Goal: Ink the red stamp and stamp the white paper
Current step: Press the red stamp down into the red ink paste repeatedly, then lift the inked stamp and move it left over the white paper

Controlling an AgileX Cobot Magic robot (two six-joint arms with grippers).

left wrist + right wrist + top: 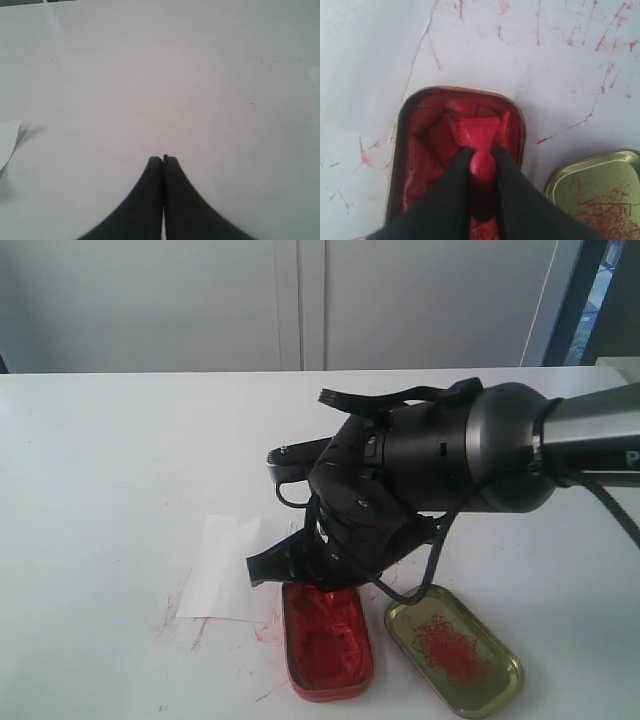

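Note:
My right gripper (481, 152) is shut on the knob of the red stamp (481, 135), whose blocky base points down into the red ink tin (427, 150). From outside, the right gripper (320, 575) hangs over the far end of that ink tin (328, 640), and the stamp is hidden behind the fingers. The white paper (225, 570) lies flat just left of the tin, with its corner also visible as the white paper (7, 142) in the left wrist view. My left gripper (163, 159) is shut on nothing above bare table.
The gold tin lid (455, 650) with red smears lies right of the ink tin, also seen as the gold lid (600, 192). Red ink streaks (200, 630) mark the white table (110, 460) around paper and tin. A black cable (425, 570) loops under the right arm.

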